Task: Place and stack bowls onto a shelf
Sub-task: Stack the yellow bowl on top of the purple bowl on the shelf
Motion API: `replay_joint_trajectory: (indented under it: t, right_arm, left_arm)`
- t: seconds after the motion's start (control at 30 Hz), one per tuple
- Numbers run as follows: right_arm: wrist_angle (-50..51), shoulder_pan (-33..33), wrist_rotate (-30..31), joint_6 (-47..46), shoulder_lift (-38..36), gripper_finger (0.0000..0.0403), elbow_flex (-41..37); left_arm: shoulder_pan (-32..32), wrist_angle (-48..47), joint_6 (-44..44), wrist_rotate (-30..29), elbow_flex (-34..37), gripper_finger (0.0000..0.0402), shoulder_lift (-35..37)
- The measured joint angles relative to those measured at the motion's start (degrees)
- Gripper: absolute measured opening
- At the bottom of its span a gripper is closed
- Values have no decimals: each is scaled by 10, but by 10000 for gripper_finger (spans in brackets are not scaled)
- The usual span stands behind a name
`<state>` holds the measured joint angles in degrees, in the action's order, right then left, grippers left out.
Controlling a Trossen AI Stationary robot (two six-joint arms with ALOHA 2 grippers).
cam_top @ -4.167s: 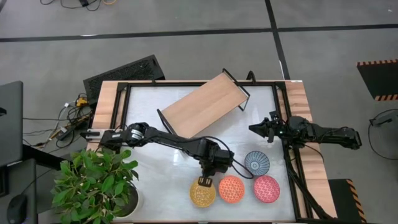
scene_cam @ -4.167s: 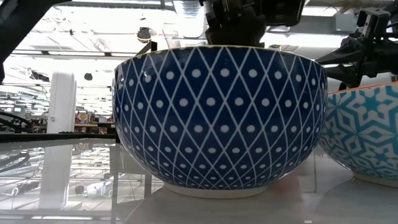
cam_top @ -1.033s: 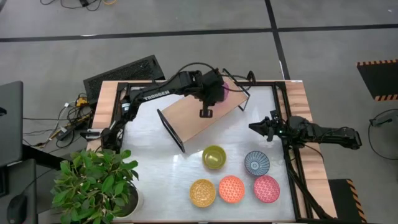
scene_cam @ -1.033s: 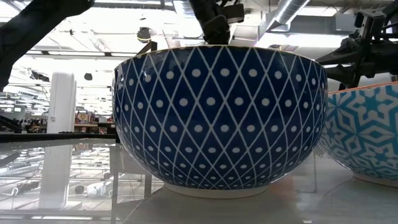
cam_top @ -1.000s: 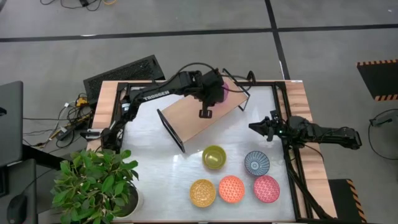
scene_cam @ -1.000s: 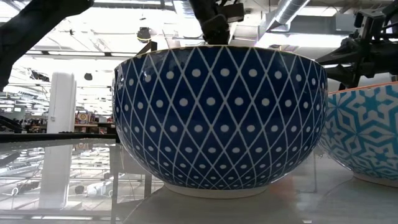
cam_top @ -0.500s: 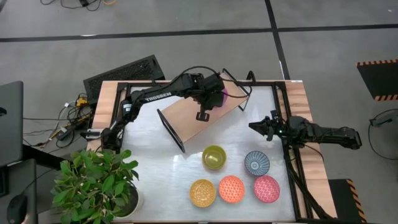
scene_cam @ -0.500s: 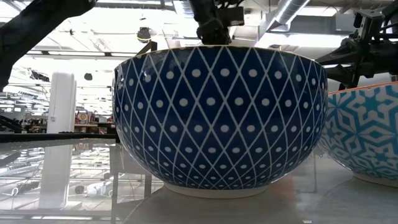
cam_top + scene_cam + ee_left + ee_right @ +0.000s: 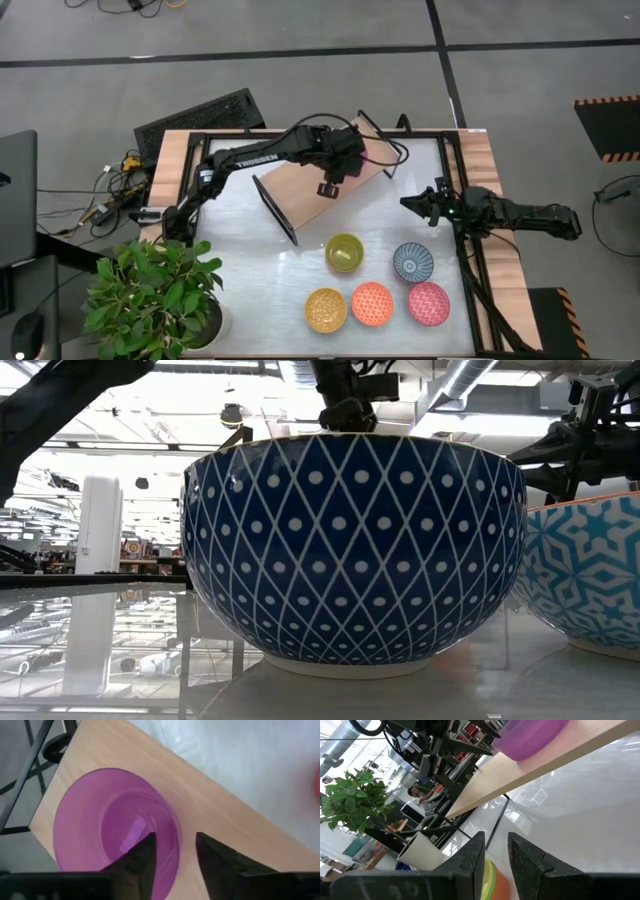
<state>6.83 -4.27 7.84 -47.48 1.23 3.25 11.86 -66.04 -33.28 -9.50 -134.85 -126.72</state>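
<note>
A purple bowl (image 9: 100, 815) stands upright on its base on the light-wood shelf (image 9: 310, 175), at the board's far right end (image 9: 366, 150). My left gripper (image 9: 175, 840) hangs over it, open. One finger is inside the bowl and one outside, and the near rim runs between them with a gap on each side. Several patterned bowls rest on the white table near its front: yellow-green (image 9: 344, 252), yellow (image 9: 326, 309), orange (image 9: 372, 303), blue (image 9: 412, 262) and pink (image 9: 428, 303). My right gripper (image 9: 405, 205) waits level at the table's right, slightly open and empty.
The shelf lies slantwise across the table's far half, with black frame ends (image 9: 275, 210). A dark blue diamond-patterned bowl (image 9: 355, 550) fills the low view, with a teal-white one (image 9: 590, 570) to its right. A potted plant (image 9: 150, 290) stands at the near left corner.
My left gripper has risen toward the shelf's far right end and rolled slightly. The purple bowl has come to that end of the board. The right arm has kept still.
</note>
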Motion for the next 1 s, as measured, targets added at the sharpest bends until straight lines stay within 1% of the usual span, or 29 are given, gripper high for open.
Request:
replay_joint_trajectory:
  t: [0.17,0.3,0.4,0.5,0.57,0.7,0.83,0.93,1.0]
  right_arm:
    - [0,0,0,0,0,113,0]
    - [0,0,0,0,0,113,0]
    - [0,0,0,0,0,113,0]
    - [0,0,0,0,0,113,0]
    - [0,0,-1,0,0,113,0]
    - [0,0,-2,0,0,113,0]
    - [0,0,-3,0,0,113,0]
    - [0,0,-3,0,0,113,0]
    - [0,0,-4,-1,0,113,0]
  left_arm:
    - [-14,0,27,-10,-1,164,7]
    - [-36,0,59,3,-1,182,34]
    - [-60,1,62,43,-2,181,53]
    - [-83,5,62,117,-2,175,58]
    - [-98,13,81,146,-1,171,58]
    - [-125,13,96,150,24,167,49]
    - [-146,50,107,147,92,167,47]
    - [-161,49,130,147,121,166,47]
    - [-171,73,142,147,145,166,48]
